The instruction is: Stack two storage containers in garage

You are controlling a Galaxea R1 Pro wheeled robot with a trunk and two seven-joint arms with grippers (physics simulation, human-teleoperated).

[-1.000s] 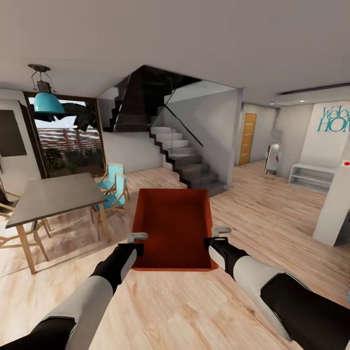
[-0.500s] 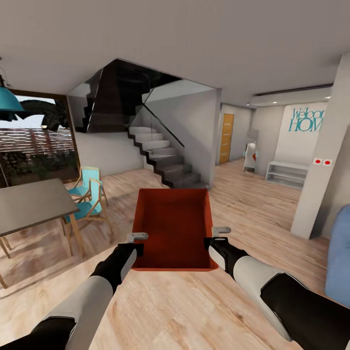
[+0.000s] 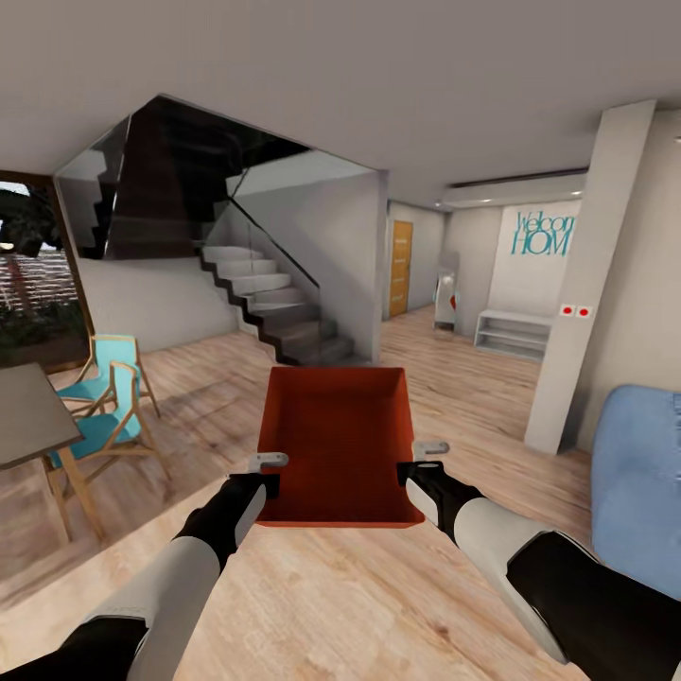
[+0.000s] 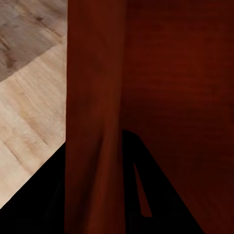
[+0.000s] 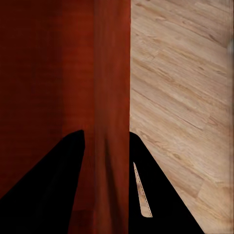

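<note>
We see both grippers, left gripper [image 3: 269,473] and right gripper [image 3: 416,458], clamping the storage container [image 3: 336,440] (lidless) at frame centre.

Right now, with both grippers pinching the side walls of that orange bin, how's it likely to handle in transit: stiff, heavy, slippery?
Probably light: the storage container is lidless and looks empty. Its thin walls may flex, as the left gripper and right gripper each clamp only one side wall near the close end. The far end overhangs unsupported, so it could sag or pivot. The smooth plastic might slip.
</note>
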